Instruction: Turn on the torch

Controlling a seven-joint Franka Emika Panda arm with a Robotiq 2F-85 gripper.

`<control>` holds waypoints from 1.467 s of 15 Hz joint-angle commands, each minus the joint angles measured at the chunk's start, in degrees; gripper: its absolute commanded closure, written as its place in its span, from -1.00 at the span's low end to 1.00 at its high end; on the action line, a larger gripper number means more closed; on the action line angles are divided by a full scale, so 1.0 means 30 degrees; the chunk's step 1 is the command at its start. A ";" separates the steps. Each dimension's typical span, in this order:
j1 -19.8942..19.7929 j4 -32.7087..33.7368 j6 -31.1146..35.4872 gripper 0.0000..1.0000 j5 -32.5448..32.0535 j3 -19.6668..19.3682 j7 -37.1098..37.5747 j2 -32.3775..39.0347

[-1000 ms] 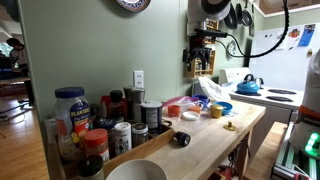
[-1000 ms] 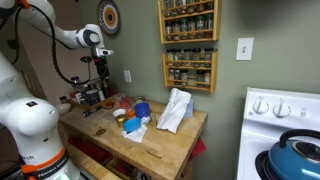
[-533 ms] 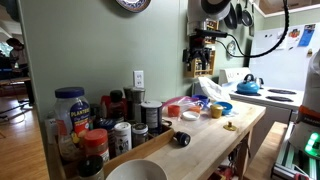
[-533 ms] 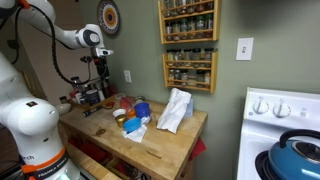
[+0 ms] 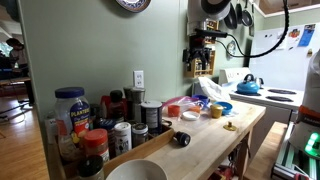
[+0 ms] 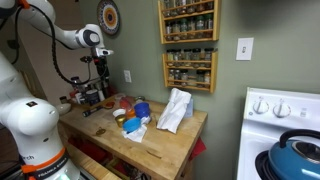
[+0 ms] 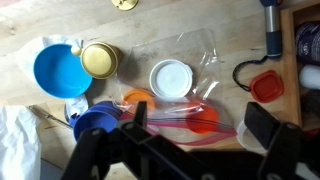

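The torch (image 5: 180, 139) is a slim black cylinder lying on the wooden counter (image 5: 215, 150), between the jars and a small yellow item (image 5: 229, 126). In the wrist view a dark cylinder (image 7: 270, 25) at the top right may be the torch; I cannot tell. My gripper (image 5: 203, 62) hangs high above the far part of the counter, well away from the torch. It also shows in an exterior view (image 6: 98, 72). In the wrist view its jaws (image 7: 200, 125) are wide apart and empty, above a clear plastic bag (image 7: 185, 105).
Several jars (image 5: 90, 125) crowd the counter by the wall. Below the gripper lie a blue bowl (image 7: 57, 68), a gold cup (image 7: 100, 60), a white lid (image 7: 170, 77) and a red lid (image 7: 266, 87). A white bowl (image 5: 135, 172) sits at the near end. A stove with a blue kettle (image 5: 248, 84) stands beyond.
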 commanded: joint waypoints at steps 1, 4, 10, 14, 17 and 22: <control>0.0468 0.0028 -0.0032 -1.00 -0.0124 -0.0439 0.0096 0.0043; 0.0537 0.0086 0.0022 -1.00 -0.0222 -0.0423 -0.0302 0.0075; 0.0946 0.0452 -0.0052 -1.00 -0.0414 -0.0259 -0.1936 0.0514; 0.0468 0.0028 -0.0032 -1.00 -0.0124 -0.0439 0.0096 0.0043; 0.0468 0.0028 -0.0032 -1.00 -0.0124 -0.0439 0.0096 0.0043; 0.0958 0.0276 0.0034 -1.00 -0.0145 -0.0382 -0.1118 0.0223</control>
